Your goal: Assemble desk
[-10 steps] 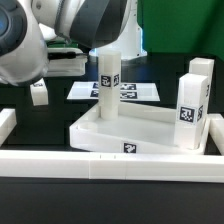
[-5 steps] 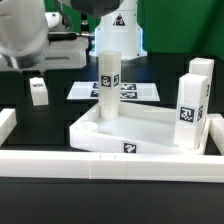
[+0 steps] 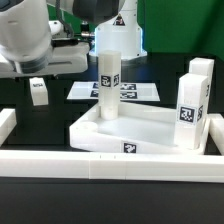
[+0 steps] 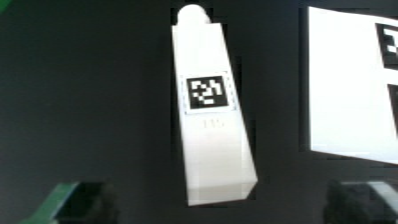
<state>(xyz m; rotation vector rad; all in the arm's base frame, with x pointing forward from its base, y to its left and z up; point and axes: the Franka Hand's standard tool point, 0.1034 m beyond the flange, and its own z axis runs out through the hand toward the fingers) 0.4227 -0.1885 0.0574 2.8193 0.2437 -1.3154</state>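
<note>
- One gripper [image 4: 217, 205], jaws spread wide and holding nothing, hangs directly over a loose leg [image 4: 212, 110] lying flat on the black counter [image 4: 80, 100].
- That leg's long axis runs between the two fingertips [image 4: 75, 200], so the jaws would close across its narrow width; I judge a straight descent is what the grasp needs.
- Further out, the tabletop [image 3: 150, 135] sits near the border wall [image 3: 110, 163] with three legs upright in it, one at the back [image 3: 108, 85] and two at the exterior view's right [image 3: 191, 110].
- Compared with a second ago, the arm has shifted toward the loose leg [image 3: 38, 91] and the jaws have opened.
</note>
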